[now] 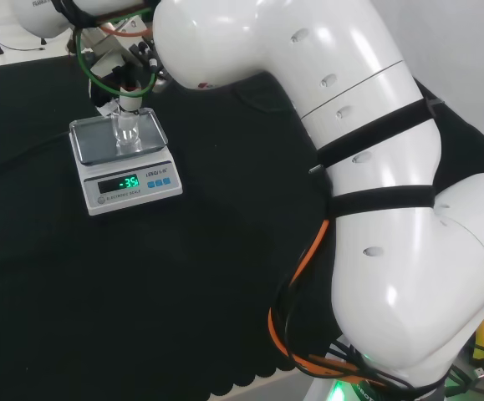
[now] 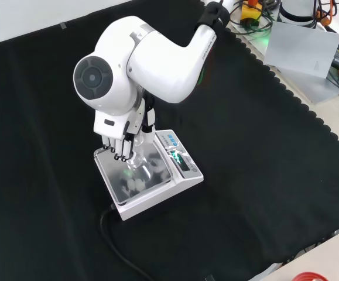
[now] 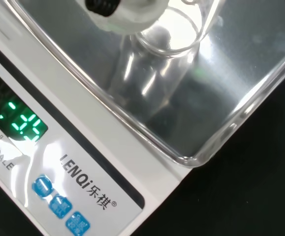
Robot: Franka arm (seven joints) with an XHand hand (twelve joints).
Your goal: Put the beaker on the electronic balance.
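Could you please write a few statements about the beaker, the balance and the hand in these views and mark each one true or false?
1. The beaker stands upright on the balance's pan. True.
2. The balance has its display dark. False: green digits glow on it.
3. The hand is at the beaker, fingers around its upper part. True, as the front view shows.
4. The beaker lies on its side on the black cloth. False: it is upright on the pan.
5. A black cable runs across the cloth from the balance in the front view. True.
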